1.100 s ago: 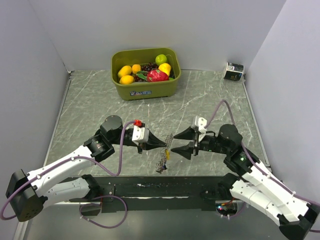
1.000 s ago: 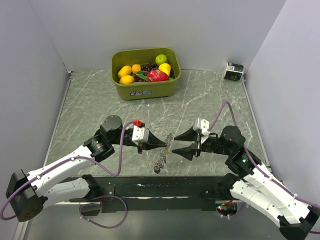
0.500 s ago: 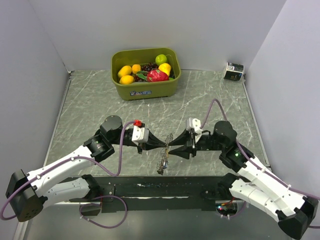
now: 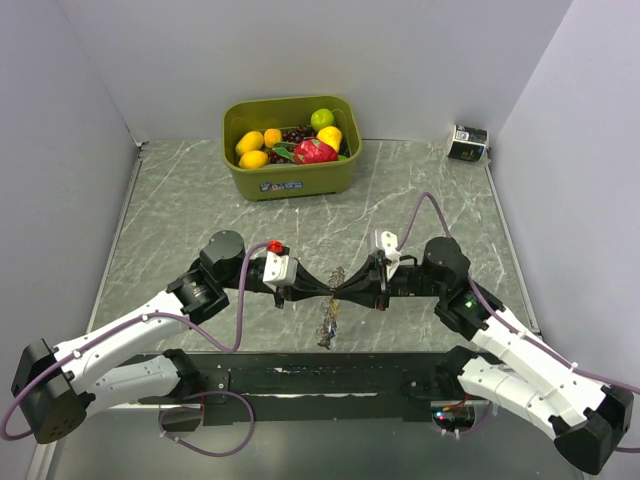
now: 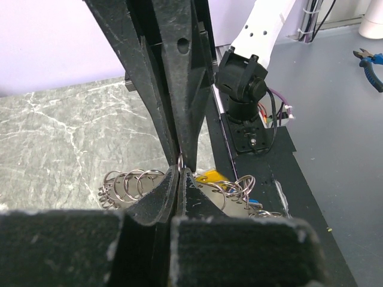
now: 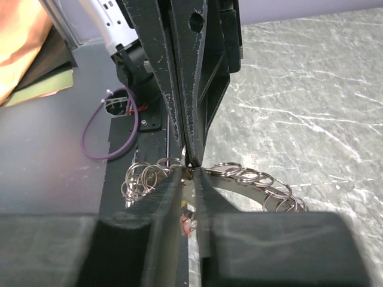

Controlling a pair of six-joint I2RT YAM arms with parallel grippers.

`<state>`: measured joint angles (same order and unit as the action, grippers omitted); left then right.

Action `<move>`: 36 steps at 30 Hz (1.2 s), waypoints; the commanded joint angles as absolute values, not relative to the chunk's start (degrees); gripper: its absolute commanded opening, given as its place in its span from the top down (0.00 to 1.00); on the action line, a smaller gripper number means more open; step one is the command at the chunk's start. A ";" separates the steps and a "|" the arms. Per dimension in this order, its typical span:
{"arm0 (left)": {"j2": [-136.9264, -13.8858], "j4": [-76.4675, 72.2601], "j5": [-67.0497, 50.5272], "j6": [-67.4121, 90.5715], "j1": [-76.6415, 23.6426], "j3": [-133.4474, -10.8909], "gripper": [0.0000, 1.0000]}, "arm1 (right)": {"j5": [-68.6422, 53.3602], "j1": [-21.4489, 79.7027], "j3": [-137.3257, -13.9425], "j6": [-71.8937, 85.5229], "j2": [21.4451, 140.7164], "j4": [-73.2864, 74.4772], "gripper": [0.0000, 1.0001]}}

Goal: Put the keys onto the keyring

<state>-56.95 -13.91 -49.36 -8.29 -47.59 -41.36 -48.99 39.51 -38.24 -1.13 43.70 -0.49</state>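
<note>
The left arm (image 4: 130,335) and right arm (image 4: 520,365) have white shells on their long links and round black joints. A purple cable (image 4: 243,310) loops along each. The black tapered fingers (image 5: 191,78) are scuffed, and one shows a round hole. A red knob (image 4: 275,246) sits at twelve o'clock on the left wrist's white block (image 4: 280,268). A green light (image 4: 470,301) glows on the right arm.

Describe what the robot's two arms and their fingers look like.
The left arm and right arm have white shells, black joints and a looping purple cable each. The fingers are black, tapered and scuffed. The left wrist carries a red knob.
</note>
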 commanded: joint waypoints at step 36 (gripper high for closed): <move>-72.86 36.30 -45.17 -31.55 -47.90 -70.66 0.60 | -40.43 42.10 -47.81 -6.86 53.26 13.71 1.00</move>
